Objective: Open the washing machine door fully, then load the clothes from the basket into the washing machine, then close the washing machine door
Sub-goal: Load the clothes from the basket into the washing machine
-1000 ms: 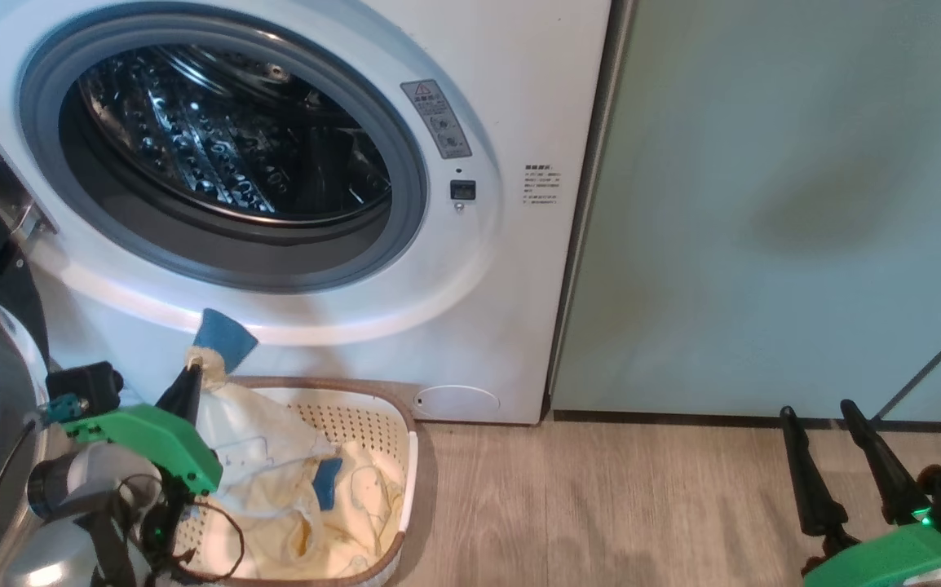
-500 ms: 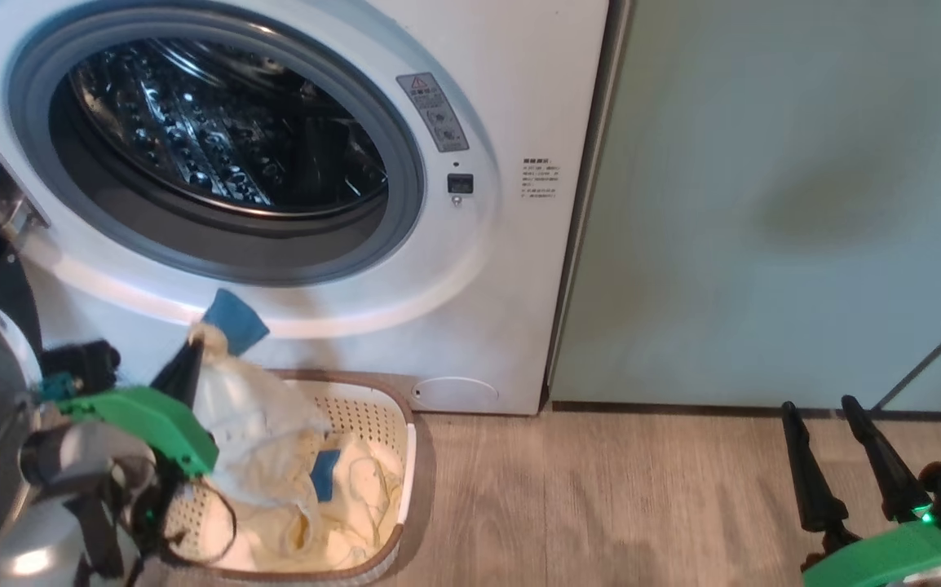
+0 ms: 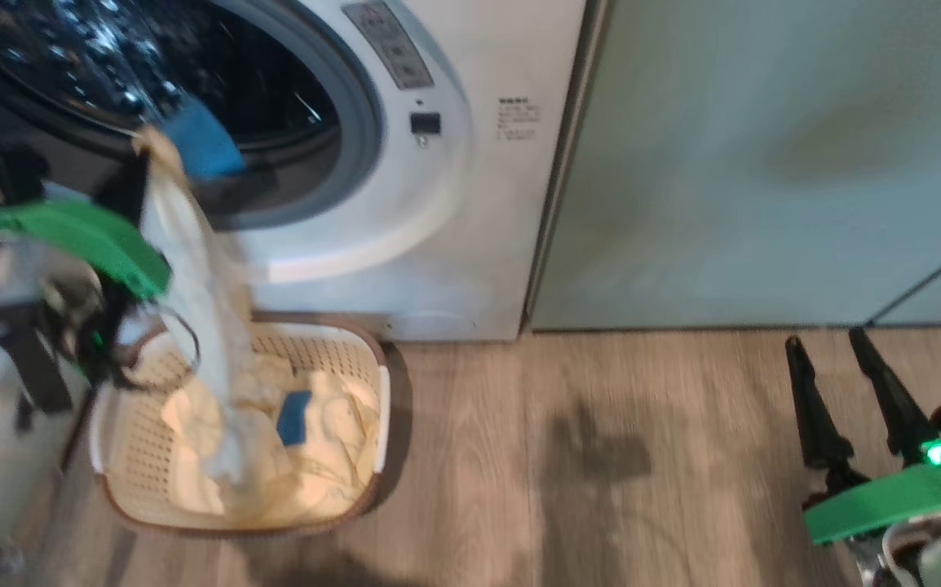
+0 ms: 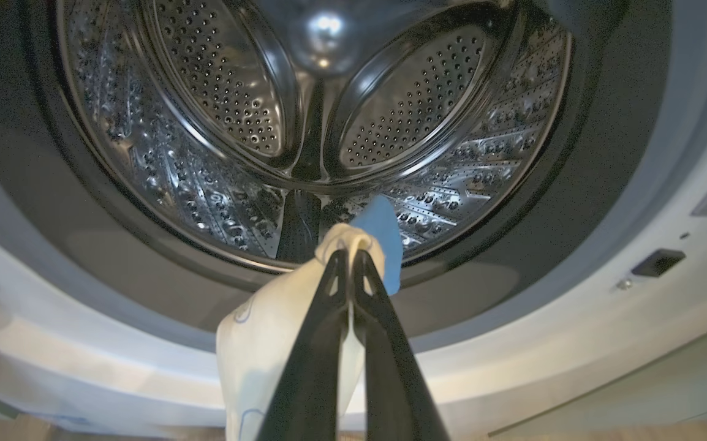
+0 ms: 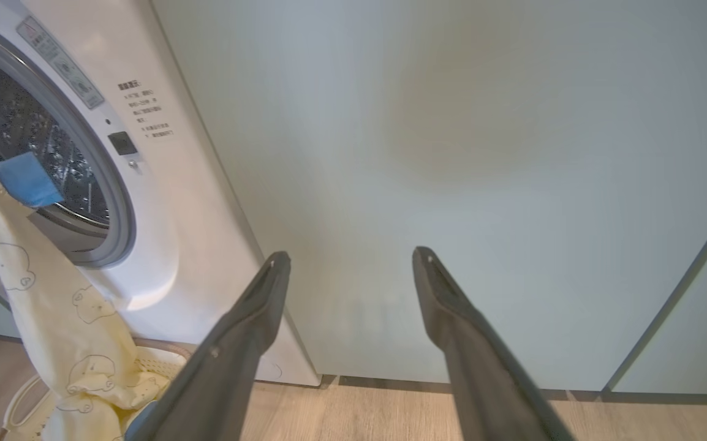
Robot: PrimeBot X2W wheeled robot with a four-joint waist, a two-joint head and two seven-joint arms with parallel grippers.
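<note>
Since the washer [image 3: 454, 244] mouth stands open and its drum [image 4: 255, 104] bare, we judge loading is the step in hand; doing it well means lifting the hanging garment [image 3: 193, 269] over the grey gasket [image 3: 356, 122] lip and deep into the drum before release, lest its tail slide back out. Room is generous: the mouth is wide, and floor [image 3: 601, 456] lies free to the right along the cabinet [image 3: 764, 163]. The basket [image 3: 381, 391] sits just before the washer with more clothes [image 3: 332, 440] in it, the garment's tail trailing among them. Our left jaws are pressed together, pinching the garment beside its blue patch [image 4: 384, 239]; our right jaws stand spread, holding nothing, low above the floor.
</note>
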